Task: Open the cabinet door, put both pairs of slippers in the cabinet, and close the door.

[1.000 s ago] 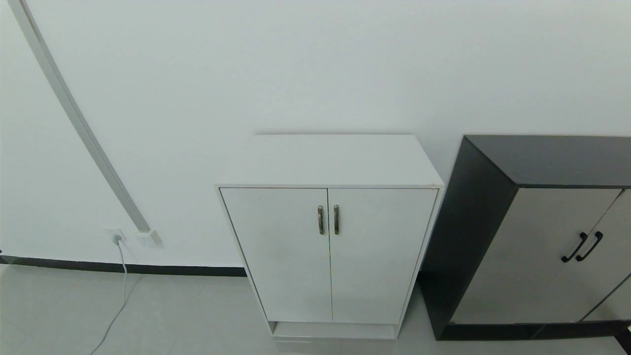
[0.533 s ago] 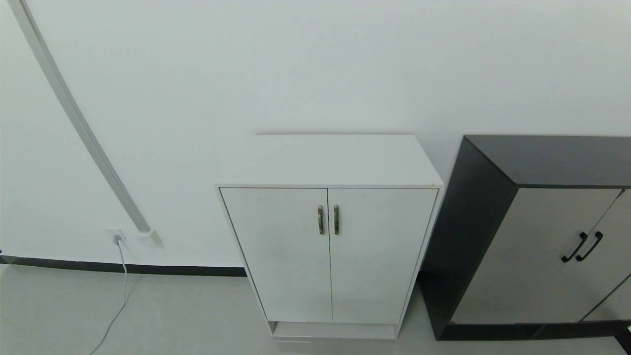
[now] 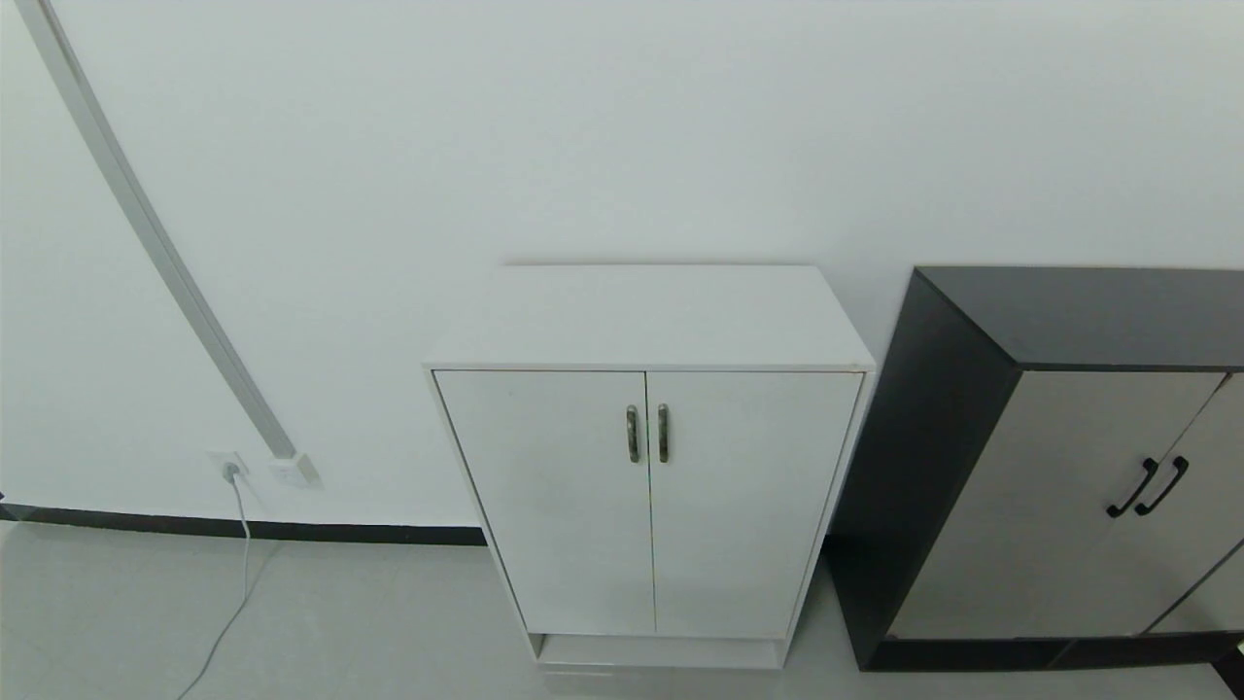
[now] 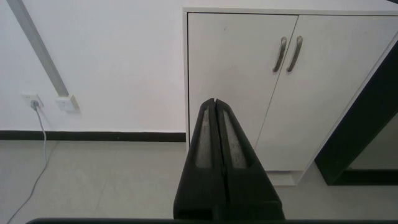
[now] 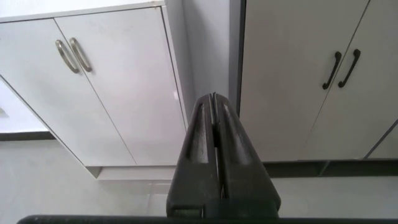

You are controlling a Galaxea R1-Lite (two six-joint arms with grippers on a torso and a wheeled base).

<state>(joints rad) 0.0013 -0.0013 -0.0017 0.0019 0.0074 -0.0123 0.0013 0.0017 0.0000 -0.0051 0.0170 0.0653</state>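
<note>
A white two-door cabinet (image 3: pixel 649 506) stands against the wall with both doors closed, its two metal handles (image 3: pixel 647 434) side by side at the centre seam. The same cabinet (image 4: pixel 273 81) appears in the left wrist view, where my left gripper (image 4: pixel 215 102) is shut with nothing in it, pointing at the left door from some distance. In the right wrist view my right gripper (image 5: pixel 213 98) is shut and empty, held back from the cabinet's (image 5: pixel 112 93) right side.
A black cabinet with grey doors (image 3: pixel 1050 467) stands right of the white one. A wall socket with a grey cable (image 3: pixel 233 506) and a slanted conduit (image 3: pixel 146 233) are on the left. Grey floor (image 3: pixel 340 622) lies open in front.
</note>
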